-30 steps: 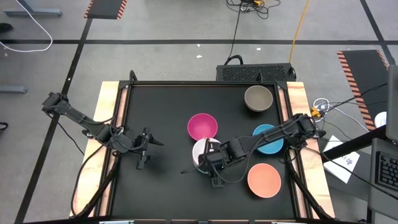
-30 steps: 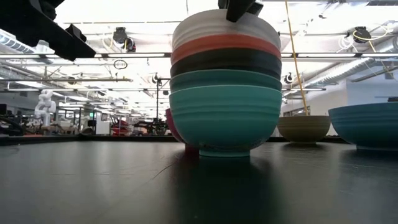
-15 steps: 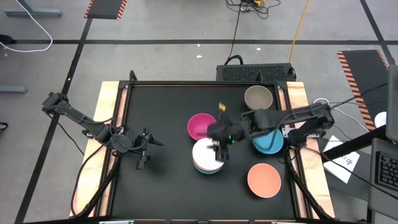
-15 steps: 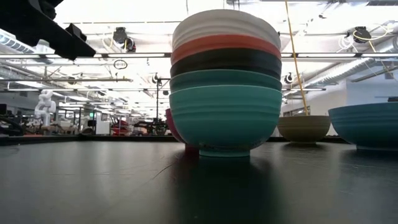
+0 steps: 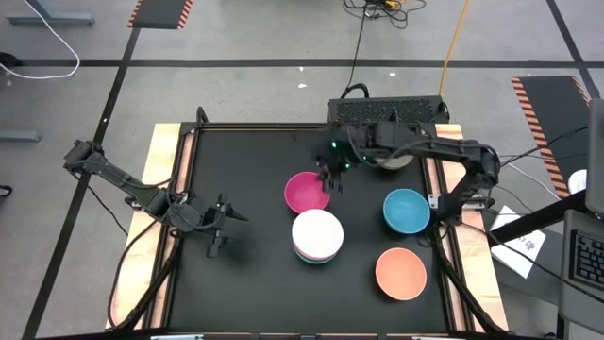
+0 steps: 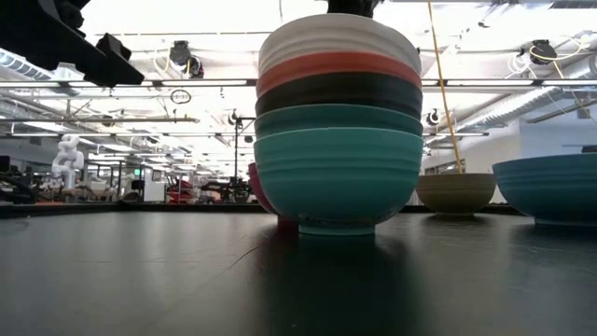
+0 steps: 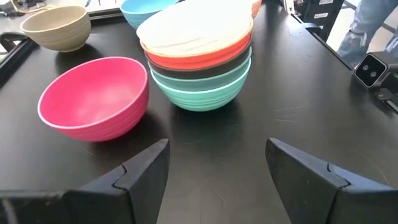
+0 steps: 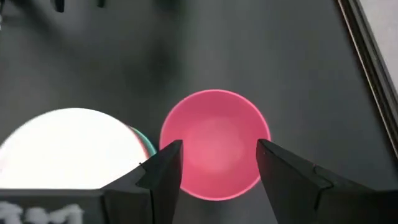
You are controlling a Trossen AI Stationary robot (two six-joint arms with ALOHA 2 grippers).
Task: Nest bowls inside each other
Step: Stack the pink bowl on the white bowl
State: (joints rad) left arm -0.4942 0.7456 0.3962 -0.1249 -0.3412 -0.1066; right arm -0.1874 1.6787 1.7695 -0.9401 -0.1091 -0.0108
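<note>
A stack of nested bowls (image 5: 316, 236) stands mid-table, white on top, then red, black, dark green and turquoise at the bottom (image 6: 338, 121). Single bowls rest on their feet around it: magenta (image 5: 305, 193), blue (image 5: 406, 211), peach-orange (image 5: 401, 273) and grey-brown (image 5: 392, 151), which my right arm partly covers. My right gripper (image 5: 329, 179) hangs open above the magenta bowl's far-right rim, and the bowl (image 8: 214, 146) shows between its fingers, untouched. My left gripper (image 5: 225, 229) waits open, left of the stack, facing it (image 7: 199, 56).
The black mat is edged by a wooden table border (image 5: 162, 189). My right arm reaches over the far right part of the table. Bare mat lies between my left gripper and the stack (image 5: 264, 255) and along the near edge.
My right gripper has left the top of the stack and travelled toward the table's far edge, ending above the magenta bowl. The white bowl stays on top of the stack. My left arm has kept still.
</note>
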